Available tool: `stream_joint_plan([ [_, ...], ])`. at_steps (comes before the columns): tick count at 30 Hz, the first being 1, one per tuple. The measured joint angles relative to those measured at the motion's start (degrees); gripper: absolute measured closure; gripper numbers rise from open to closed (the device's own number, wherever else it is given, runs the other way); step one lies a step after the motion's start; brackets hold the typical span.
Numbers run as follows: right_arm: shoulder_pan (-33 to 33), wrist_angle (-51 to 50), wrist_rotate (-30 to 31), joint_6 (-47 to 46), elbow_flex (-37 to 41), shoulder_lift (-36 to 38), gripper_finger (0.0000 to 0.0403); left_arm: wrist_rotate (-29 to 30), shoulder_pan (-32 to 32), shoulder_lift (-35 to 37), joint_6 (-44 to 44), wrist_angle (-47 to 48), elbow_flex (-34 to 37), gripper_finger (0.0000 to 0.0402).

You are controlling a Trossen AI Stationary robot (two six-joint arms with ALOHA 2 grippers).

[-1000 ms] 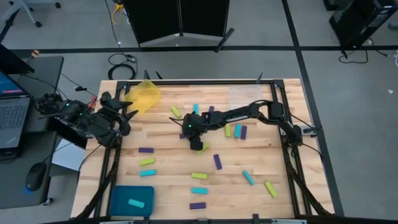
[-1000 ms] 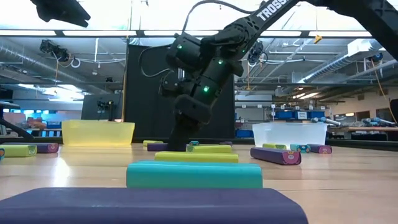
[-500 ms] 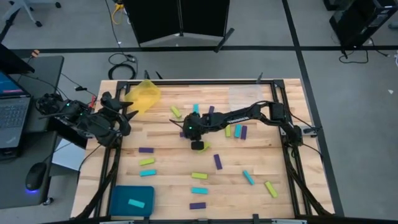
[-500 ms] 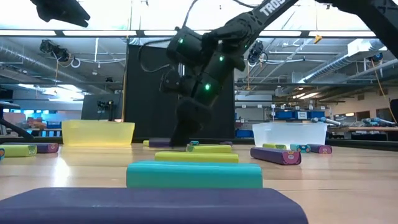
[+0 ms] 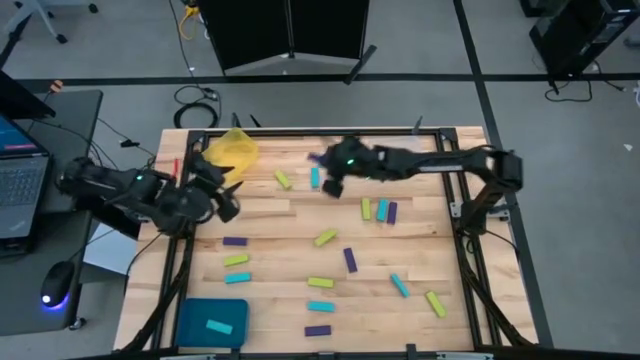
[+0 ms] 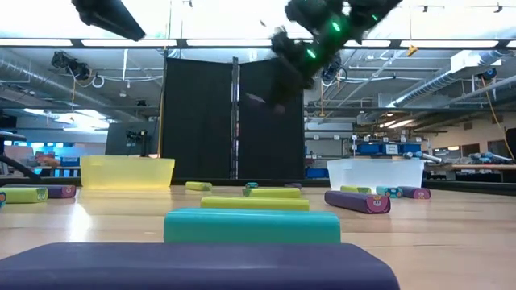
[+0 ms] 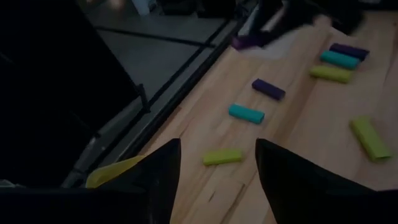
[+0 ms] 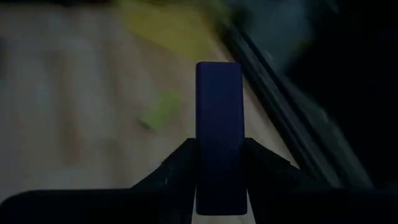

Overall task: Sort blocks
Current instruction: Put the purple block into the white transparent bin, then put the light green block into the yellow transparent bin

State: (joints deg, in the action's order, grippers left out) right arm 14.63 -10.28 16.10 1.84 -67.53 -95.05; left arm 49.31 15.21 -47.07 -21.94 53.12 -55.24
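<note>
My right gripper (image 5: 325, 165) hangs high over the table's far middle, shut on a dark purple block (image 8: 219, 106). Beside the yellow tray (image 5: 232, 152), my left gripper (image 5: 226, 196) stands open above the table's left part, with nothing between its fingers (image 7: 214, 168). Other blocks lie flat on the wood: a yellow-green one (image 5: 283, 180) and a cyan one (image 5: 315, 177) near the far edge, a row of three (image 5: 380, 209) at right of centre, and several more toward the near edge. My right gripper pinches the dark purple block's two narrow long sides between its two fingers, at the block's near end (image 8: 219, 165). The block runs along the fingers and sticks out past their tips. It is lifted clear of the table.
A teal tray (image 5: 190, 312) with one cyan block (image 5: 220, 326) in it stands at the near left corner. A clear tray (image 5: 395, 150) stands at the far right, the yellow tray at the far left. A laptop (image 5: 18, 175) lies beyond the table's left edge.
My right gripper has risen from the table's middle with the dark purple block, which is lifted clear, and has swung toward the far edge. A yellow-green block that lay beside it has stayed on the wood. My left gripper has moved a little toward the table's right, still open.
</note>
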Motion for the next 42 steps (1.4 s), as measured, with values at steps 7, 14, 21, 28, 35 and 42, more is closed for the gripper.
stream_joint_plan([
  [7, 8.11, -0.19, 5.41, -14.47, 16.23, 12.06, 0.0288, -19.98, -14.42, -7.37, 15.23, -11.33, 0.0, 0.0186],
  [14, 12.64, -1.12, 8.5, -24.23, 23.63, 17.01, 0.0288, -37.14, -30.38, -20.23, 27.72, -14.9, -0.02, 0.0186],
  [21, 14.92, -3.96, 9.56, -28.96, 24.6, 16.35, 0.0281, -46.05, -40.42, -32.52, 38.33, -15.59, -1.34, 0.0186],
  [28, 16.85, -3.91, 12.39, -30.4, 24.55, 16.48, 0.0183, -47.08, -43.55, -41.85, 44.0, -15.47, -6.8, 0.0183],
  [35, 16.96, -2.57, 11.93, -27.25, 24.55, 16.5, 0.0129, -44.12, -43.59, -52.49, 50.94, -9.25, -14.94, 0.0155],
  [42, 16.18, 1.02, 11.16, -23.9, 24.55, 16.52, 0.0136, -42.09, -43.57, -56.3, 63.88, -4.3, -18.26, 0.0119],
])
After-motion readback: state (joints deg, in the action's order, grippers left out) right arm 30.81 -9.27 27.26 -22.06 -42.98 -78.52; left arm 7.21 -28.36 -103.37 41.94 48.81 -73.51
